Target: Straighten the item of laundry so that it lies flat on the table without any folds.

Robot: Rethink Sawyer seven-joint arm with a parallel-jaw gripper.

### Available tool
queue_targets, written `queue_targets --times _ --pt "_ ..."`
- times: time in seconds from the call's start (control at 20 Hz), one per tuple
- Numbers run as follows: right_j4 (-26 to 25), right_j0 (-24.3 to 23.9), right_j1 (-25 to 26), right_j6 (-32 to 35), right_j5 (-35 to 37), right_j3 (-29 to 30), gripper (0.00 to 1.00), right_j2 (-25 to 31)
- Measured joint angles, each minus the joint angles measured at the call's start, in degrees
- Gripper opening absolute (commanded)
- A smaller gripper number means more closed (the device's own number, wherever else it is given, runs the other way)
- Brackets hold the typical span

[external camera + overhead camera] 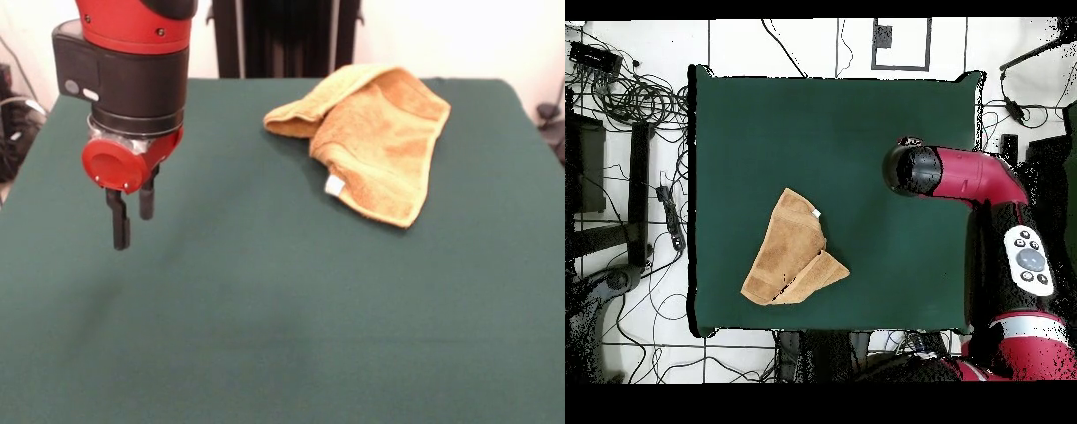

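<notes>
The small orange-yellow terry hand towel (375, 141) lies folded over on itself on the large table covered in plain dark green felt-like cloth (265, 309). In the front view it sits toward the table's far right part, with a thick rolled fold at its left end and a small white tag (335, 185) at its near edge.

The front view shows the red and black arm's gripper (132, 212) hanging above the table's left part, well apart from the towel. Its two dark fingers (118, 221) point downward with a wide gap between them and hold nothing. They do not touch the cloth surface.

The overhead view hides the fingers under the arm's round black end (910, 168), so the gap is visible only from the front. The overhead view instead shows the towel's outline (790, 250): an irregular wedge with one flap folded across, lying near the table's lower left edge. The tag shows there as a pale speck at the towel's upper edge.

The table cloth is plain, with faint shading. Around the table the overhead view shows a pale tiled floor (805, 45) with many loose black cables (635, 95). The front view shows a pale wall and a dark upright stand (282, 35) behind the table.
</notes>
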Motion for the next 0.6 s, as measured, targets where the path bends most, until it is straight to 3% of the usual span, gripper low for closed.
queue_targets --times 0.6 --pt "0.5 1.7 0.0 0.0 -2.2 1.5 1.0 -1.6"
